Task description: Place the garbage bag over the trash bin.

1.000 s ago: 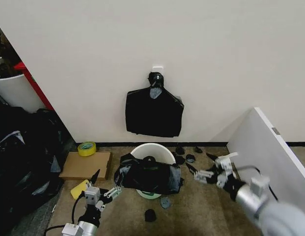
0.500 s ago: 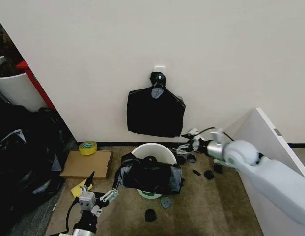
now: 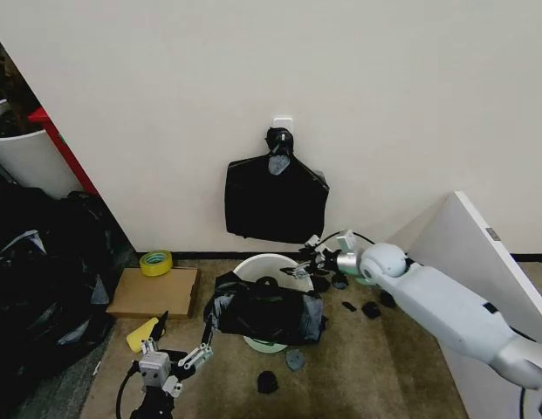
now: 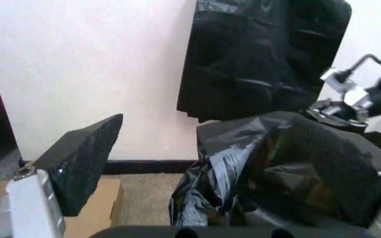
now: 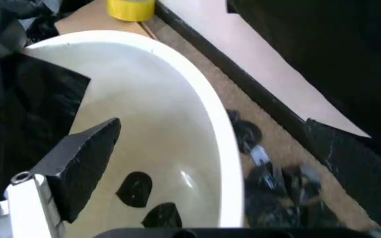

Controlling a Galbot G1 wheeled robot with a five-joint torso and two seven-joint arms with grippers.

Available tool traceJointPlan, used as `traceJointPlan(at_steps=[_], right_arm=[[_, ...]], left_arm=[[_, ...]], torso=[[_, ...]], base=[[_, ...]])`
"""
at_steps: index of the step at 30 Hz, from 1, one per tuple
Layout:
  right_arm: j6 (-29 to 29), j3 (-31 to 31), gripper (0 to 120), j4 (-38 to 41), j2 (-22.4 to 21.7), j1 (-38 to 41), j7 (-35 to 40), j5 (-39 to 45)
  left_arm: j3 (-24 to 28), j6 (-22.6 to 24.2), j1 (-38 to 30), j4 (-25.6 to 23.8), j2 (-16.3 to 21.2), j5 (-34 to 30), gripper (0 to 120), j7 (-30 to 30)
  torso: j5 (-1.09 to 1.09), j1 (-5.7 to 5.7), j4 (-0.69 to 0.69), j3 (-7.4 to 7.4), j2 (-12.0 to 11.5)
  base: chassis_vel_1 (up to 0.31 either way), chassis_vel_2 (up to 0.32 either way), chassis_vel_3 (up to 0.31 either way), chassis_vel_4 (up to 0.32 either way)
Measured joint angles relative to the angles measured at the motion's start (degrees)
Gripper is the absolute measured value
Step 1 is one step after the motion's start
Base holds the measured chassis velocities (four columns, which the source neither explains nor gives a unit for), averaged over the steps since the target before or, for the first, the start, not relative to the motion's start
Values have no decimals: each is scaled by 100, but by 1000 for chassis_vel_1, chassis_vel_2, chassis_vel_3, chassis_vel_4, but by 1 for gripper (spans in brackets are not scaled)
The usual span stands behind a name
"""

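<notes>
The right hand [image 3: 307, 259] has swung in from the right to the white trash bin's [image 3: 272, 262] far rim, fingers spread, empty; the garbage bag [image 3: 264, 310] drapes only its near side; the left hand [image 3: 177, 346] waits low, open.

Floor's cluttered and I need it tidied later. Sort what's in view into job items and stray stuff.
Job:
bag, draped over the bin's near side
bin, far rim bare
right gripper, open at the bin's far rim
left gripper, open, low, apart from the bag

Stray:
tape roll
cardboard
hanging bag bundle
sack heap
black scraps
</notes>
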Motion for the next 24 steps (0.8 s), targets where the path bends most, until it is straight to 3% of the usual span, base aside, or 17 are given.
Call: traceJointPlan(at_steps=[3, 7, 24], right_arm=[[0, -125, 100, -125, 92, 135, -38, -71], [8, -471, 88, -384, 206, 406, -153, -181], [57, -470, 25, -854, 434, 471, -449, -394]], left_arm=[[11, 21, -2, -23, 3, -7, 100, -2], [20, 60, -14, -44, -30, -22, 100, -7], [63, 49, 43, -51, -50, 46, 100, -8]], torso=[[0, 0, 0, 0, 0], [0, 0, 0, 0, 0], [2, 0, -1, 0, 0]], base=[[0, 0, 0, 0], [0, 0, 0, 0], [0, 0, 0, 0]])
